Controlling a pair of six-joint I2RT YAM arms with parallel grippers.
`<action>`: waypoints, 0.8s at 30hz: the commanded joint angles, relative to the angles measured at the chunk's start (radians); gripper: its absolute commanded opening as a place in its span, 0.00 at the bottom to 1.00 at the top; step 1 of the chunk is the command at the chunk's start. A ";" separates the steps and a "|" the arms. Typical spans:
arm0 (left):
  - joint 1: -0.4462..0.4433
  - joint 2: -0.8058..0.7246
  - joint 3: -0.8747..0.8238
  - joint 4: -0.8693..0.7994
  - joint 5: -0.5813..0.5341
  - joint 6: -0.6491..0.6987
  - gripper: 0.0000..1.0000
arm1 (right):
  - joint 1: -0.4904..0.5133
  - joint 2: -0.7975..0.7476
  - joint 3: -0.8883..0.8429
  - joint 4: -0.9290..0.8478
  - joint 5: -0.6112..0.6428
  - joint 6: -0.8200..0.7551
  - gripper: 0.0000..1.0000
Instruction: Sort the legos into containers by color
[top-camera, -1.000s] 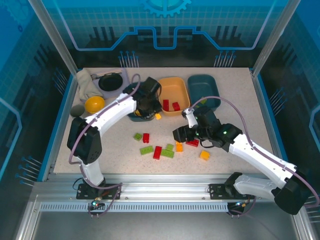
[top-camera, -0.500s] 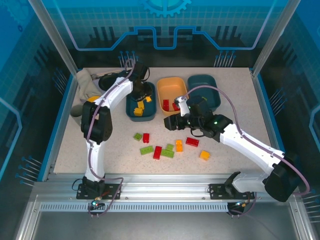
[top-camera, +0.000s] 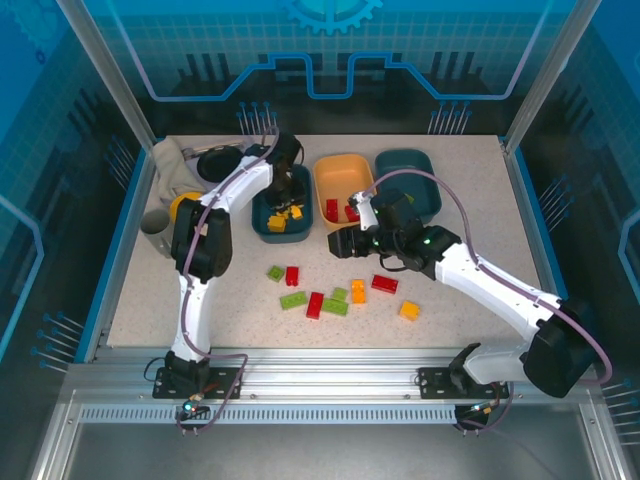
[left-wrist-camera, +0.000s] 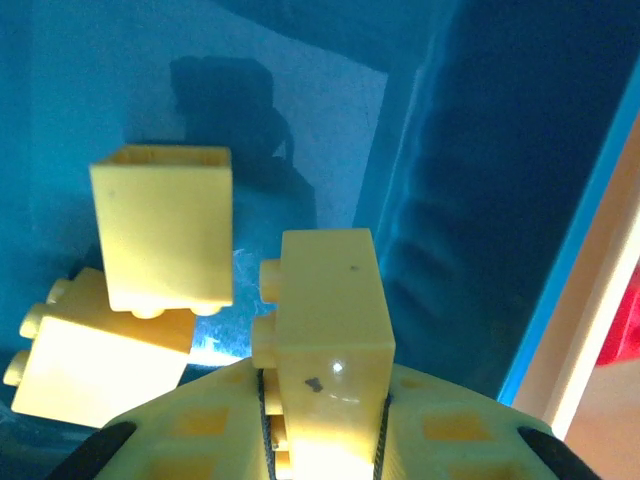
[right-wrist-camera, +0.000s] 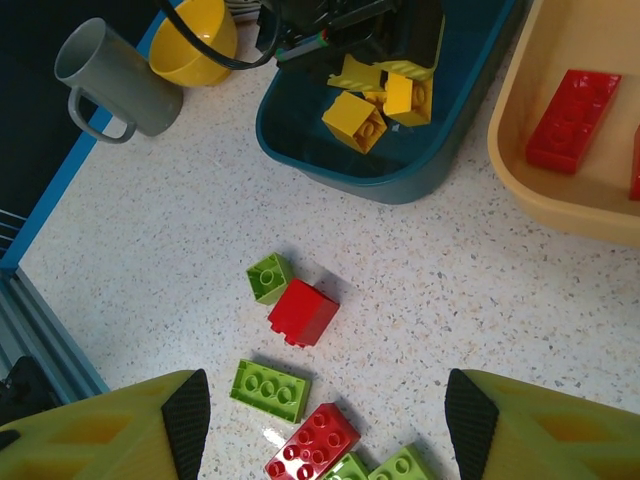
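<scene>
Left gripper (left-wrist-camera: 322, 425) grips yellow lego (left-wrist-camera: 328, 300) inside teal tray (left-wrist-camera: 450, 200); right gripper (right-wrist-camera: 328, 410) spread, empty.

Right wrist view cuts off the orange tray (right-wrist-camera: 575, 205).

On speckled tabletop (top-camera: 480, 180): teal tray (top-camera: 280, 237), orange tray (top-camera: 340, 175), second teal tray (top-camera: 400, 160) across upper centre; loose bricks (top-camera: 315, 305) red, green, orange at centre; grey cup (right-wrist-camera: 110, 75), yellow bowl (right-wrist-camera: 195, 40), black dish (top-camera: 220, 160), cloth (top-camera: 170, 160) upper left.
</scene>
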 joint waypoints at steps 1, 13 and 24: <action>-0.019 -0.023 -0.014 -0.065 0.026 0.109 0.27 | -0.013 0.018 0.025 -0.004 -0.012 0.021 0.66; -0.047 -0.028 -0.067 -0.098 -0.041 0.150 0.37 | -0.015 0.034 0.043 -0.050 0.000 0.027 0.66; -0.074 -0.084 -0.029 -0.110 -0.062 0.135 0.57 | 0.001 0.045 0.079 -0.210 0.082 -0.030 0.65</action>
